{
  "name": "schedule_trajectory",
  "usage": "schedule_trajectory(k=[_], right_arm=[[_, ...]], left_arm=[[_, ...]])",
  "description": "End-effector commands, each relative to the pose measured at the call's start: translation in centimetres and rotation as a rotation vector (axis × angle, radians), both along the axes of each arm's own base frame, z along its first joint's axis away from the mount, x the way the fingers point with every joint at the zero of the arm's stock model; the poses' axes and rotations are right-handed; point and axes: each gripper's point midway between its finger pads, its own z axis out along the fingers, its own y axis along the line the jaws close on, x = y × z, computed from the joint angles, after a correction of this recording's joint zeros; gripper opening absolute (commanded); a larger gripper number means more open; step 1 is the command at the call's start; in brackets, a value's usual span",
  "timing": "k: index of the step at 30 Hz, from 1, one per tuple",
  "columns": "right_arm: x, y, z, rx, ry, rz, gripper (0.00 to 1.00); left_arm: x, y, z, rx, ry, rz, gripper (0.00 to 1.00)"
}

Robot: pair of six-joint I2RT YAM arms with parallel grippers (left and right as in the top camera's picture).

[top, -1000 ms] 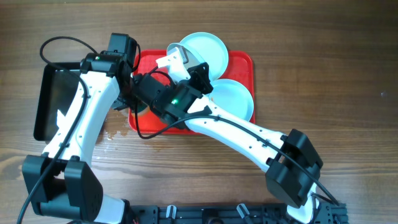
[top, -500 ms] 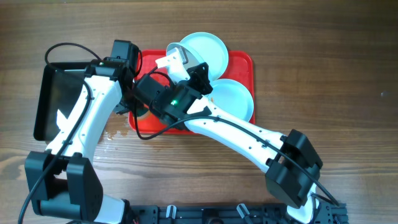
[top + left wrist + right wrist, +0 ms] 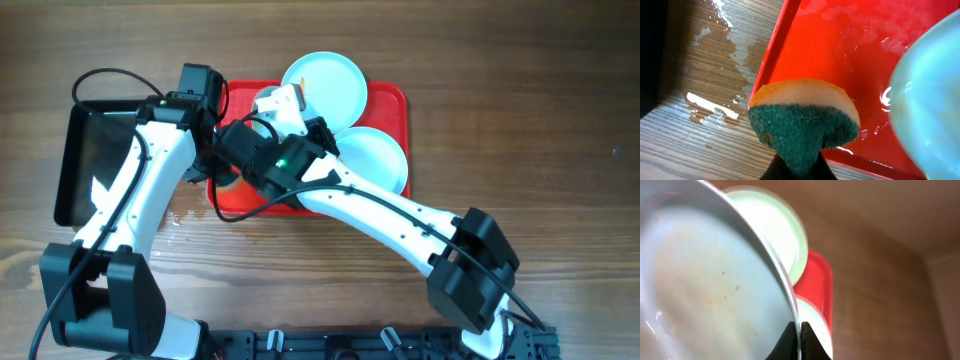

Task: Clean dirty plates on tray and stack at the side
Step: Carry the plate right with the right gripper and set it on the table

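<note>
Wooden table (image 3: 520, 80), specks (image 3: 737, 286) on plate (image 3: 705, 280), right wrist only

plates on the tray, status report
Left gripper shut on sponge. Right gripper shut on plate rim, tilted above tray. Other two plates on tray. Nothing blocking.

The round pale mint-white plate (image 3: 266, 101) pinched by the right gripper (image 3: 799, 332) has swung left and nearer, uncovering the far round plate (image 3: 325, 78) on the red plastic tray (image 3: 392, 100).
</note>
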Motion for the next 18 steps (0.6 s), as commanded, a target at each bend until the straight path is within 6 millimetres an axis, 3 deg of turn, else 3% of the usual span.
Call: schedule_trajectory(k=[1,3,6,7,8,9,11,14,18], right_arm=[[-0.3,0.4,1.1,0.273,0.03,-0.105,0.04],[0.6,1.4,1.0,0.231,0.078,0.012,0.04],[-0.3,-0.7,0.9,0.32,0.088,-0.14,0.04],[0.1,-0.3,0.9,0.339,0.096,-0.125,0.04],[0.5,0.8,0.3,0.29,0.182,0.024,0.04],[0.0,0.8,0.0,0.285,0.24,0.057,0.04],[-0.7,-0.9,0.8,0.356,0.205,-0.089,0.04],[-0.6,0.8,1.3,0.344,0.283,0.089,0.04],[1.1,-2.5,4.0,0.481,0.228,-0.041,0.04]], left_arm=[[-0.5,0.4,-0.2,0.016,0.018,-0.015,0.04],[-0.2,0.3,-0.2,0.013,0.007,-0.014,0.04],[-0.3,0.3,-0.2,0.014,0.011,-0.015,0.04],[-0.2,0.3,-0.2,0.014,0.006,-0.014,0.04],[0.0,0.3,-0.2,0.012,-0.003,-0.014,0.04],[0.0,0.3,-0.2,0.012,-0.002,-0.014,0.04],[-0.1,0.3,-0.2,0.013,0.005,-0.015,0.04],[-0.1,0.3,-0.2,0.013,0.002,-0.015,0.04],[-0.1,0.3,-0.3,0.014,0.005,-0.015,0.04]])
